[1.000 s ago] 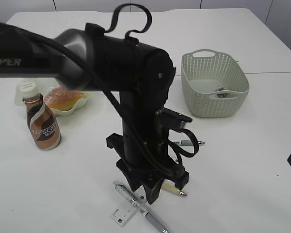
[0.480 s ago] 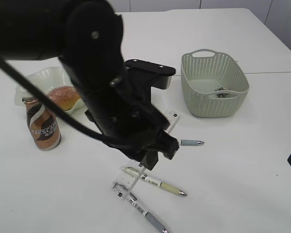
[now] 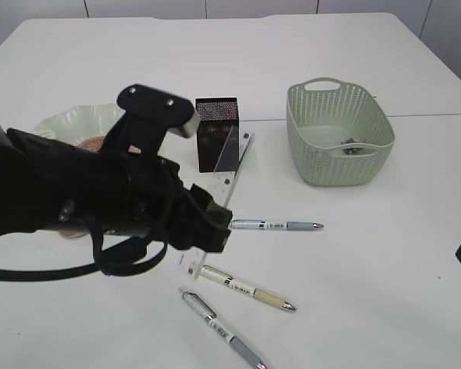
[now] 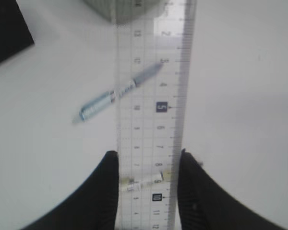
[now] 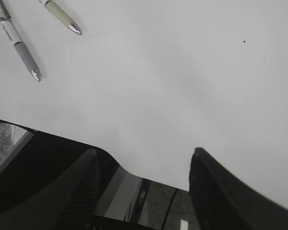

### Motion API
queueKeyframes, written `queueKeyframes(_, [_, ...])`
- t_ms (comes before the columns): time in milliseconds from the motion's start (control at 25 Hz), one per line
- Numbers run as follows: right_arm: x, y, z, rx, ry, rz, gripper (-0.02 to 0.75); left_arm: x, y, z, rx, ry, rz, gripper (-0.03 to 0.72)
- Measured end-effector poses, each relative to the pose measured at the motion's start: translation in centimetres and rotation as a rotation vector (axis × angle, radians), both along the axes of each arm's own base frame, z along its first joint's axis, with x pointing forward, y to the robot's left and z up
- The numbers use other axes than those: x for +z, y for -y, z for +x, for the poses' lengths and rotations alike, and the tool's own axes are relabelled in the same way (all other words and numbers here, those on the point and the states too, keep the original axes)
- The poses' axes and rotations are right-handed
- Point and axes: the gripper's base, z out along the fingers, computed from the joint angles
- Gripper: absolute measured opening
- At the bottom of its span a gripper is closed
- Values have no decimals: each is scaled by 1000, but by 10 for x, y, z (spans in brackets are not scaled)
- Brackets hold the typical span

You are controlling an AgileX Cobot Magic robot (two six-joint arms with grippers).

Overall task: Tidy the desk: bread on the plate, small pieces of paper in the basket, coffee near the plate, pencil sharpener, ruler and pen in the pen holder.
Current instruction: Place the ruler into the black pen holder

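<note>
On the white tabletop (image 3: 384, 254), your left fingers (image 4: 146, 184) pinch the ruler (image 4: 153, 105) by its edges, lifted and aimed toward the pen holder (image 3: 217, 134) for dropping in, while your right fingers (image 5: 144, 167) hang spread, empty, above bare tabletop.

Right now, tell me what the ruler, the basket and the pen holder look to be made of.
Ruler: clear, glossy plastic, probably acrylic; the pen and desk show through it.
Basket: pale green matte plastic, judging by its moulded perforated walls and handle cut-out.
Pen holder: black, seemingly metal mesh; its fine speckled texture suggests this, though the view is too coarse to be sure.
</note>
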Motion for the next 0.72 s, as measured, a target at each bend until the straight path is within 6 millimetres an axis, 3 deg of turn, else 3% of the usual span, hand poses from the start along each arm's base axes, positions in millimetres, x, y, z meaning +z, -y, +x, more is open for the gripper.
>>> queueKeyframes(360, [0,0,0,10,2,-2,439,37,-25,64,151,352,-305,248])
queueKeyframes(480, [0,0,0,10,2,-2,439,47,-23,88,177,408,-340,248])
queueKeyframes(720, [0,0,0,40,7,-8,439,34,-5,139,182,467,-344,248])
